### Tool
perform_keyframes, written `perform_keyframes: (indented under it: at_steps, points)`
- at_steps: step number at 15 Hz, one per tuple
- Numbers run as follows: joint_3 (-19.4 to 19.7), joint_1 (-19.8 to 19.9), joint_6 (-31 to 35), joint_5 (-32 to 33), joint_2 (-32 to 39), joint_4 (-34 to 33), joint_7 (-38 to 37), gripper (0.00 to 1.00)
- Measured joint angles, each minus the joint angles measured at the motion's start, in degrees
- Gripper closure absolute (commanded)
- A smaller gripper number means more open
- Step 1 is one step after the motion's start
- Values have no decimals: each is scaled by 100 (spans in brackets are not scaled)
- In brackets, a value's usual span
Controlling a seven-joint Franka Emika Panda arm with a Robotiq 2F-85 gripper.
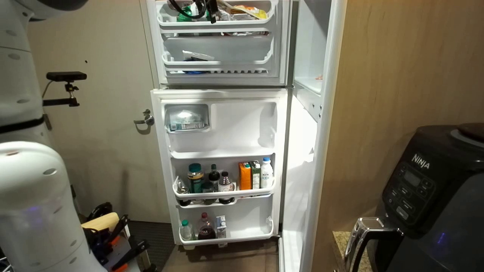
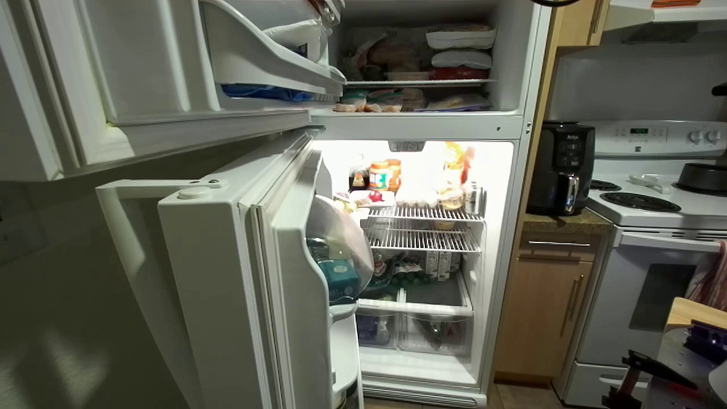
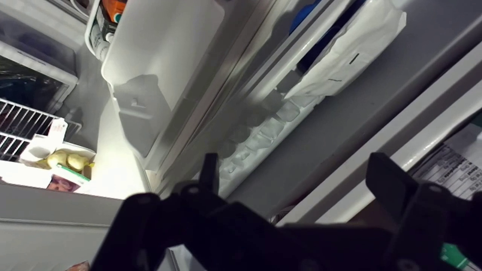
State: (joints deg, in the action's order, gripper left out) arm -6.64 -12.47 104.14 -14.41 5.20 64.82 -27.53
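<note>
White plastic freezer door [image 3: 320, 143] faces the black two-fingered pincer [image 3: 293, 160], spread wide, empty; beyond it, a slim white rail [image 3: 297, 52] probably keeps a crumpled white bag [image 3: 342, 64] inside.

In an exterior view, the white, round-jointed robot arm [image 1: 38, 211] stands well apart from the left edge of the speckled brown stone worktop [image 1: 341, 240]. The black two-fingered gripper [image 3: 293, 165] is spread wide (both tips show in the wrist view).
</note>
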Motion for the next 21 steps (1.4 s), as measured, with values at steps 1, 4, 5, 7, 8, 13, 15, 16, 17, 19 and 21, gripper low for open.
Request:
perform_keyframes:
  at_steps: [1,4,5,7,8,13,15,16,17,19,21]
  points:
    - [-1,-27,47,19,10,0,-126,0]
    - [-4,-116,231,141,37,0,-561,0]
    - [-5,-146,282,193,45,0,-699,0]
    - [-6,-216,375,330,60,0,-970,0]
    - [-6,-249,409,392,68,0,-1089,0]
    - [-8,-419,514,724,85,1,-1736,0]
    - [-9,-493,587,875,87,1,-1974,0]
    - [-10,-528,632,953,89,2,-2087,0]
    - [-9,-562,668,1031,92,3,-2182,0]
    - [-9,-609,703,1158,102,5,-2346,0]
    - [-3,-634,726,1282,120,6,-2468,0]
